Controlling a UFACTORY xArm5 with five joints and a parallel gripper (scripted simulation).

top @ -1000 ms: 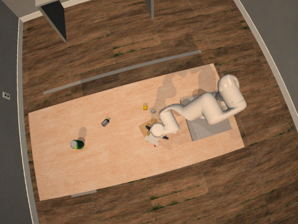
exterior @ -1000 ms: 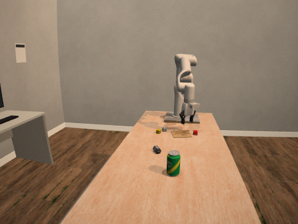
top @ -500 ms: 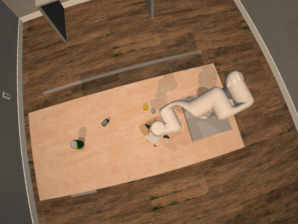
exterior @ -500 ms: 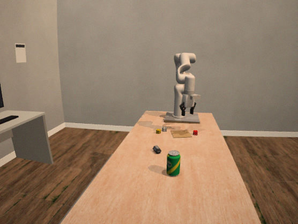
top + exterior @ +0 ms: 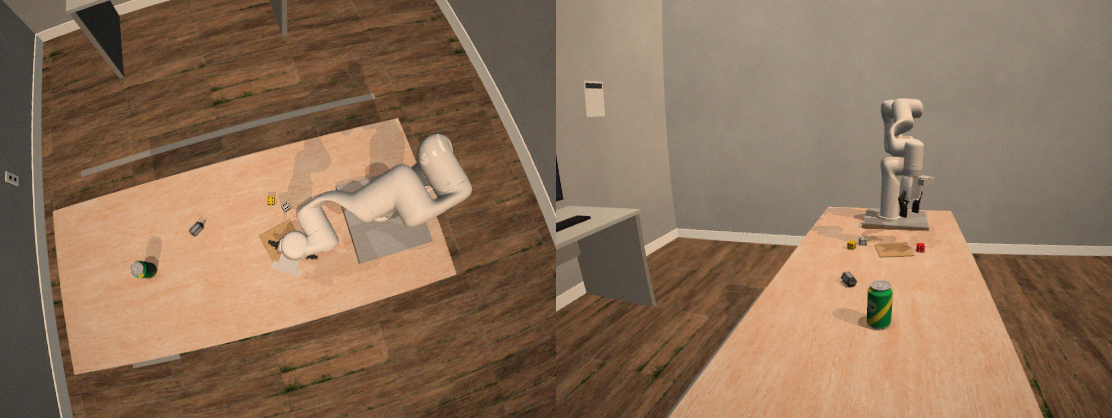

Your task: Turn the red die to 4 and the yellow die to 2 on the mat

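Observation:
The red die lies on the table just off the right edge of the brown mat. In the overhead view the arm hides it. The yellow die and the white die lie close together on the table beside the mat, off it. They also show in the front view: yellow die, white die. My gripper is open and empty and points down, well above the table. From overhead the gripper hangs over the mat's edge. The top numbers are too small to read.
A green can stands upright toward the table's other end and also shows overhead. A small dark object lies between the can and the dice. The arm's grey base plate lies behind the mat.

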